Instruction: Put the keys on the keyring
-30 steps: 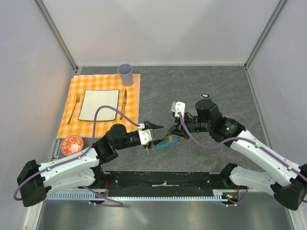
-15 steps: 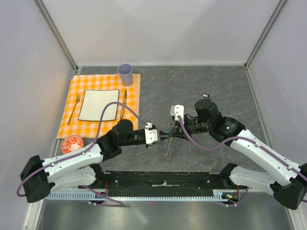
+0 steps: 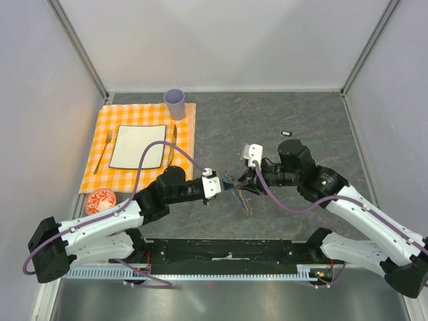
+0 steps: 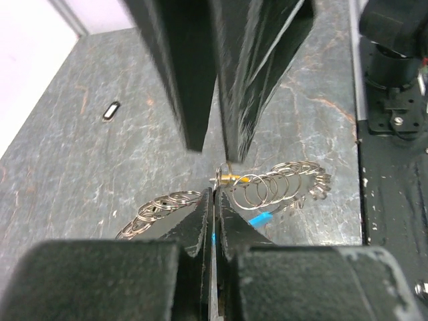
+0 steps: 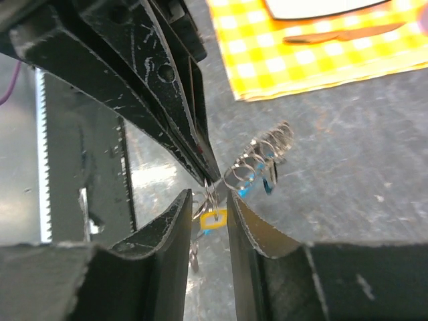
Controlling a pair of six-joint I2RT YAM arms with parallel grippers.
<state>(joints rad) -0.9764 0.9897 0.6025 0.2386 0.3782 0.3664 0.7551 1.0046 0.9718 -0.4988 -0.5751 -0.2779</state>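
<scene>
The keyring (image 3: 245, 200), a loop of thin metal rings with a blue section, hangs above the table between the two arms. My left gripper (image 3: 225, 184) is shut on it; in the left wrist view the jaws (image 4: 214, 194) pinch a thin metal ring, and rings (image 4: 287, 184) spill out to both sides. A yellow key (image 5: 214, 219) hangs on a ring between the spread fingers of my right gripper (image 5: 207, 197), which is open and touches neither side of it. A black key (image 3: 286, 133) with a white centre lies alone on the table beyond the right arm.
An orange checked placemat (image 3: 184, 160) at the back left carries a white plate (image 3: 138, 146), a fork (image 3: 103, 150) and a knife (image 3: 172, 144). A lilac cup (image 3: 174, 103) stands at its far corner. A red patterned bowl (image 3: 100, 200) sits near the left arm.
My left gripper has moved in and shut on the keyring. My right gripper, shut on it before, has opened and drawn slightly right. The chain now hangs from the left jaws.
</scene>
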